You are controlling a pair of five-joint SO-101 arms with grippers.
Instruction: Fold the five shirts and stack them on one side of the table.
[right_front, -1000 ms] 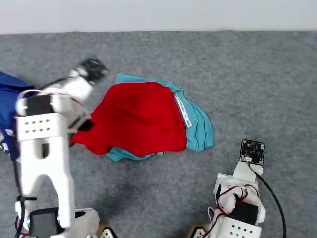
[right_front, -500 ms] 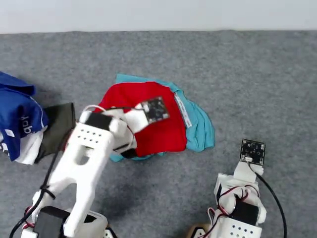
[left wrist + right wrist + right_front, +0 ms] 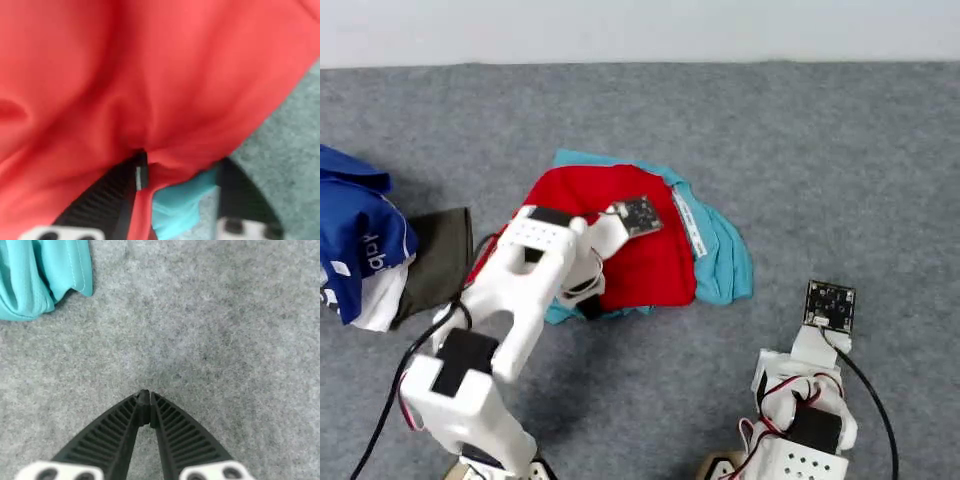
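A red shirt (image 3: 640, 225) lies crumpled on top of a teal shirt (image 3: 725, 260) at the middle of the grey table. My left gripper (image 3: 583, 298) is down at the red shirt's near edge. In the left wrist view the left gripper (image 3: 185, 172) is open, one black finger (image 3: 125, 185) pressed down on the red shirt (image 3: 150, 75), and a teal fold (image 3: 182, 205) lies between the fingers. A blue shirt (image 3: 355, 230) and a dark olive shirt (image 3: 435, 255) are heaped at the left edge. My right gripper (image 3: 148, 405) is shut over bare table, near the teal shirt (image 3: 40, 275).
White cloth (image 3: 370, 300) pokes out from under the blue shirt. The right arm's base and cable (image 3: 805, 420) sit at the near right. A pale wall (image 3: 640, 30) runs along the far edge of the grey table (image 3: 840, 150), which is open on its right half.
The left arm has swung right from beside the blue heap and come down onto the red shirt's near edge. The olive shirt has come into view. The right arm has not moved.
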